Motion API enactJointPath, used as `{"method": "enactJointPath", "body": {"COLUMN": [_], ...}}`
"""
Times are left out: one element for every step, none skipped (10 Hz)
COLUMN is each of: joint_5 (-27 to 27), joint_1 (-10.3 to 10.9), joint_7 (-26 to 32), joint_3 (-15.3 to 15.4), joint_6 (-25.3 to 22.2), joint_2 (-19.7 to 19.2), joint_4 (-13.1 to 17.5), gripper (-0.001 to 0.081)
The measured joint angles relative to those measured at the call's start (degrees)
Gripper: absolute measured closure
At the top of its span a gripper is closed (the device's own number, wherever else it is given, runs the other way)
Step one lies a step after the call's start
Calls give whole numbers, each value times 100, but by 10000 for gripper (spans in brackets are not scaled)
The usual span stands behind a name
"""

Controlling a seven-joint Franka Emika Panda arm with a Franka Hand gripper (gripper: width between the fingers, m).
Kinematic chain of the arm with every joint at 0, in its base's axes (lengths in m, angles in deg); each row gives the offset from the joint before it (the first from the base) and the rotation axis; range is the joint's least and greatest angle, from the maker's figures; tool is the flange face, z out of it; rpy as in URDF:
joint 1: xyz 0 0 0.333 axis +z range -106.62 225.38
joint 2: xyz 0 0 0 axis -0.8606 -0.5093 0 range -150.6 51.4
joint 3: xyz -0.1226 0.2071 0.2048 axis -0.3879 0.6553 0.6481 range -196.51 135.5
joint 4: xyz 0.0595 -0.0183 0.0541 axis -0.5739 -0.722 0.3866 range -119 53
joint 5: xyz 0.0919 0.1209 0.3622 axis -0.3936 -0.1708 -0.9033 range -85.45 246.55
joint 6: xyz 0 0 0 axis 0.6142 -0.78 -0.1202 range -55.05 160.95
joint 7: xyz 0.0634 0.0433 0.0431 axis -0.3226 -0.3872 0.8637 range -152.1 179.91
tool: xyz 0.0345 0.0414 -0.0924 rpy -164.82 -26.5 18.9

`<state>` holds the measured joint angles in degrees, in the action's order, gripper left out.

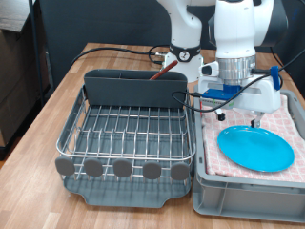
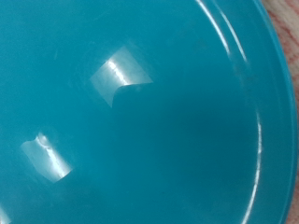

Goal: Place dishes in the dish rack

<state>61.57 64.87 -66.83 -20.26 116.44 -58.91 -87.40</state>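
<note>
1. Exterior view, nearest the camera: row of round grey feet along the front edge of the large silver wire dish rack [image 1: 119, 134], set in a dark grey plastic drip tray on the wooden desk [image 1: 57, 91].
2. Tall grey caddy [image 1: 133, 88] at the rack's far side, with a dark reddish-brown wooden spoon [image 1: 164, 63] sticking up from it.
3. Just beside the rack, at the exterior view's right: grey plastic crate [image 1: 250, 196] lined with red-and-white checked cloth [image 1: 286, 119].
4. Round flat light-blue plate [image 1: 255, 148] lying flat on that cloth, inside the crate.
5. White arm's gripper [image 1: 254, 118] directly above the plate's far edge, close over it; jaws wide open.
6. Wrist view: filled almost wholly by the glossy plate [image 2: 140, 121], a sliver of checked cloth [image 2: 288, 23] past its rim; no fingers visible.
</note>
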Motion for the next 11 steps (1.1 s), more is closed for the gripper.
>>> {"method": "enactJointPath", "body": {"joint_5": [-165,-347,-458,-544,-606,-695,-816,-886,-897,-897,-897], "joint_1": [-66,-157,-238,-304,-368,-430,-530,-633,-688,-690,-690], "joint_7": [160,356,497,596,667,738,837,932,969,969,969], "joint_3": [93,208,295,364,434,512,643,772,847,867,875], "joint_6": [75,152,188,232,292,369,436,531,639,700,721], "joint_2": [-40,-88,-130,-165,-211,-255,-296,-334,-371,-388,-389], "joint_4": [-4,-4,-4,-3,-3,-3,0,4,8,9,9], "gripper": [3,3,3,3,3,3,3,3,3,3,114]}}
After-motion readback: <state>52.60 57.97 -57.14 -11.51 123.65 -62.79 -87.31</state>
